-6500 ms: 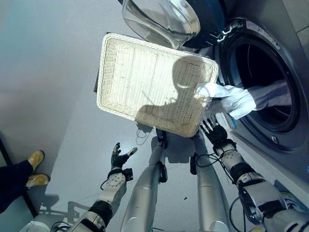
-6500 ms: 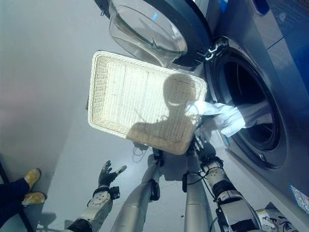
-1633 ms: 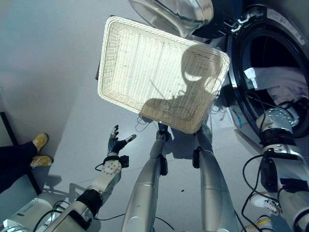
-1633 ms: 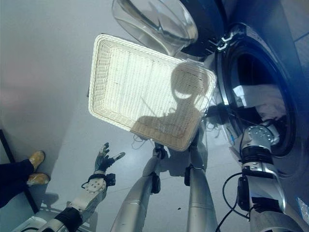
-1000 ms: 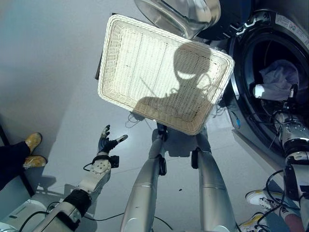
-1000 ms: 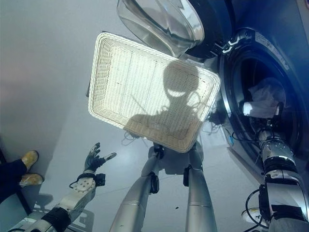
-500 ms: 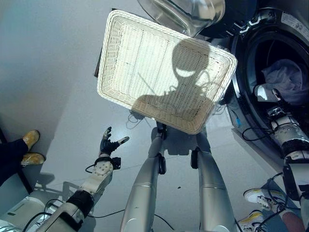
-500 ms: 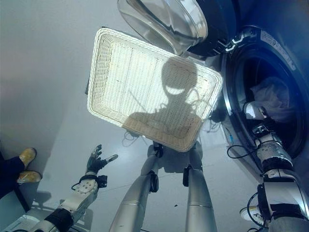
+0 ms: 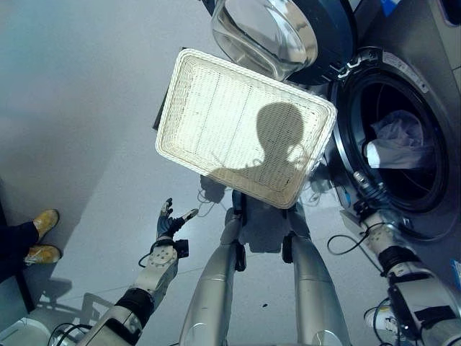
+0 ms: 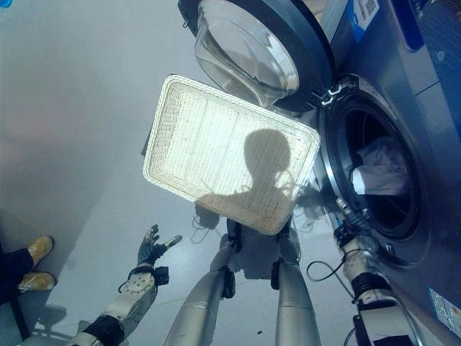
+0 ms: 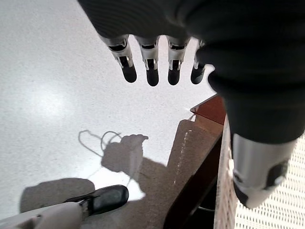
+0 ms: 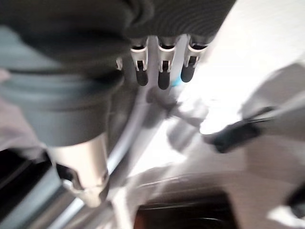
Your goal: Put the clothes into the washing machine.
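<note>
Pale, crumpled clothes [image 9: 400, 141] lying bunched inside the dark drum of the grey front-loading washing machine [image 9: 421, 216], behind the round opening, with the glass-bowled door [image 9: 268, 32] swung wide. White woven rectangular basket [image 9: 189, 121] just beside the opening, holding nothing.

Right robot hand [image 10: 344, 221] low at the rim of the opening, just under the cloth and apart from it; fingers [image 12: 160, 72] straight and relaxed in the right wrist view, nothing held. Left robot hand [image 9: 168, 223] well apart, over the grey floor [image 9: 86, 108], fingers [image 11: 152, 71] spread and straight, also holding nothing.

Judged by look: light, soft, limp fabric, no stiffness, apt to slump and drape rather than keep shape. Not fragile, not slippery, though loose folds likely to trail or catch on the door rim. If further tucking needed, best taken at the thick bunched middle rather than at a thin edge, or pushed deeper with flat fingers. A fold near the front of the drum possibly at risk of spilling back out; hard to tell how deep the bundle sits.
</note>
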You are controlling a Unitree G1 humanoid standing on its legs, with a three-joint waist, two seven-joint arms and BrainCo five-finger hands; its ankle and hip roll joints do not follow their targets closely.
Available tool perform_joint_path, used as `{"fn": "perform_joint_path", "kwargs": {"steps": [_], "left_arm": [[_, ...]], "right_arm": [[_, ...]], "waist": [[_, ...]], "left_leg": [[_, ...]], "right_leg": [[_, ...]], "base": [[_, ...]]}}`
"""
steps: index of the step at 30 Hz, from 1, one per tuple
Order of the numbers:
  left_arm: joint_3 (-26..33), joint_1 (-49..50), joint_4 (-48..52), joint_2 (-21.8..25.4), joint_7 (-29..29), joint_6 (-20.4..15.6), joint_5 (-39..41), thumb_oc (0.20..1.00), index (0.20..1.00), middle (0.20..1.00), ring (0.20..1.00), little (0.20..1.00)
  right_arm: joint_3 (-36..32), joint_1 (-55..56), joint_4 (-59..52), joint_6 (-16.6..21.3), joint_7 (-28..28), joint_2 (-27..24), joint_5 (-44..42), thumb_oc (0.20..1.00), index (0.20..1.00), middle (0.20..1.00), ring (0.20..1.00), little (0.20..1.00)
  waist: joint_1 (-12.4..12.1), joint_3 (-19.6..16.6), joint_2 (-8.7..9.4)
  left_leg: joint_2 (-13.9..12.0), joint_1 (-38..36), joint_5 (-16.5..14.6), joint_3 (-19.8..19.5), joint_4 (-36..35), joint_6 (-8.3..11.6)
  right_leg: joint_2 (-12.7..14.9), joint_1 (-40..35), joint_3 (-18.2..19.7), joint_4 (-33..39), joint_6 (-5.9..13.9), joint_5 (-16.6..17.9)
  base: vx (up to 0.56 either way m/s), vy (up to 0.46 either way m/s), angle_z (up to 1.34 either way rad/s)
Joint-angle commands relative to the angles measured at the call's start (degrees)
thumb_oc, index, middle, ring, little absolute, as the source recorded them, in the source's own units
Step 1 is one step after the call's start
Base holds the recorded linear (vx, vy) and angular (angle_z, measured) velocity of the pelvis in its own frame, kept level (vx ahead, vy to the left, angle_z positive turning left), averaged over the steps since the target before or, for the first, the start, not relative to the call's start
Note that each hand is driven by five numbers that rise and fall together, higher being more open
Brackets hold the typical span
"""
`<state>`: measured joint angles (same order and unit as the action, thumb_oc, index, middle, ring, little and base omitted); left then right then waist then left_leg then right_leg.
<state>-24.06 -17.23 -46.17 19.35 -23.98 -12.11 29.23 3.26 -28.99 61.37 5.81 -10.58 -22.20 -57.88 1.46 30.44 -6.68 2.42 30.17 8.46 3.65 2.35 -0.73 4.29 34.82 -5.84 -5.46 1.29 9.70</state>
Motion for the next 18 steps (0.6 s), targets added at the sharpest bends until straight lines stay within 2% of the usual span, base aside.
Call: {"fn": "perform_joint_path", "kwargs": {"steps": [1, 5, 6, 8, 9, 11, 14, 17, 18], "left_arm": [[2.52, 2.85, -2.38, 0.21, 3.09, -1.88, -1.3, 1.0, 1.0, 1.0, 1.0, 1.0], [4.46, 2.89, -5.85, -0.84, 7.87, -1.65, -0.42, 1.0, 1.0, 1.0, 1.0, 1.0], [5.68, 3.37, -7.64, -1.2, 12.08, -1.57, 0.77, 1.0, 1.0, 1.0, 1.0, 1.0], [6.21, 3.81, -8.31, -1.29, 14.09, -1.68, 1.06, 1.0, 1.0, 1.0, 1.0, 1.0], [7.15, 4.43, -9.55, -1.51, 17.67, -1.68, 2.08, 1.0, 1.0, 1.0, 1.0, 1.0], [8.12, 5.91, -11.41, -1.73, 21.41, -1.62, 2.24, 1.0, 1.0, 1.0, 1.0, 1.0], [8.88, 7.22, -12.65, -1.89, 23.97, -1.22, 2.02, 1.0, 1.0, 1.0, 1.0, 1.0], [9.6, 9.03, -14.89, -1.88, 29.42, 0.58, 0.95, 1.0, 1.0, 1.0, 1.0, 1.0], [9.74, 9.33, -15.49, -1.9, 30.52, 0.9, 0.81, 1.0, 1.0, 1.0, 1.0, 1.0]], "right_arm": [[1.18, 1.77, -0.27, -0.59, 1.22, -0.83, 3.4, 1.0, 1.0, 1.0, 1.0, 1.0], [2.25, 3.36, 2.01, -0.32, 3.14, 1.61, 6.2, 1.0, 1.0, 1.0, 1.0, 1.0], [3.08, 4.66, 2.9, 0.47, 5.2, 2.51, 9.67, 1.0, 1.0, 1.0, 1.0, 1.0], [3.51, 5.38, 3.14, 0.93, 5.63, 2.84, 11.04, 1.0, 1.0, 1.0, 1.0, 1.0], [4.04, 6.68, 3.54, 1.18, 6.5, 3.2, 14.47, 1.0, 1.0, 1.0, 1.0, 1.0], [4.9, 9.39, 4.56, 3.1, 6.76, 3.48, 20.48, 1.0, 1.0, 1.0, 1.0, 1.0], [6.21, 11.52, 5.44, 5.54, 5.11, 3.35, 28.8, 1.0, 1.0, 1.0, 1.0, 1.0], [11.08, 14.82, 4.01, 12.21, -1.39, 2.85, 46.47, 1.0, 1.0, 1.0, 1.0, 1.0], [11.75, 15.58, 3.38, 13.07, -1.04, 2.91, 47.41, 1.0, 1.0, 1.0, 1.0, 1.0]], "waist": [[-0.81, -0.64, 0.69], [-1.04, -0.64, 1.69], [-1.24, -0.64, 2.28], [-1.28, -0.64, 2.5], [-1.3, -0.65, 2.92], [-1.37, -2.04, 3.48], [-1.57, -4.07, 4.03], [-1.59, -8.22, 5.14], [-1.5, -9.22, 5.43]], "left_leg": [[1.34, -1.79, -2.82, 1.34, 1.11, 1.56], [1.19, -6.22, -3.34, 1.25, 0.52, 1.49], [1.24, -9.57, -3.88, 0.87, 0.19, 1.51], [1.16, -11.07, -4.05, 0.81, -0.09, 1.57], [1.01, -13.65, -4.38, 0.86, -0.51, 1.67], [0.75, -16.46, -4.68, 0.78, -1.43, 1.9], [0.59, -18.4, -4.88, 0.62, -2.36, 2.1], [0.37, -22.16, -5.44, 0.5, -3.44, 2.19], [0.33, -22.89, -5.69, 0.58, -3.37, 2.14]], "right_leg": [[-2.63, -2.39, -2.18, -4.94, 2.79, -4.74], [-2.57, -6.87, -1.98, -3.67, 2.91, -4.69], [-2.54, -10.36, -1.79, -2.96, 2.94, -5.09], [-2.52, -11.89, -1.75, -2.56, 2.97, -5.24], [-2.49, -14.57, -1.66, -1.91, 3.0, -5.51], [-2.44, -17.86, -1.9, -0.44, 3.04, -5.73], [-2.44, -20.28, -2.16, 1.01, 3.08, -5.9], [-2.43, -25.14, -2.59, 2.9, 3.0, -6.66], [-2.49, -26.2, -2.71, 3.02, 2.86, -7.01]], "base": [[-0.01, 0.076, 0.07], [0.0, 0.036, 0.01], [0.01, 0.047, 0.05], [0.01, 0.047, 0.04], [0.03, 0.045, 0.0], [0.05, 0.028, 0.02], [0.05, 0.0, 0.02], [0.12, -0.043, 0.13], [0.15, -0.059, 0.23]]}}
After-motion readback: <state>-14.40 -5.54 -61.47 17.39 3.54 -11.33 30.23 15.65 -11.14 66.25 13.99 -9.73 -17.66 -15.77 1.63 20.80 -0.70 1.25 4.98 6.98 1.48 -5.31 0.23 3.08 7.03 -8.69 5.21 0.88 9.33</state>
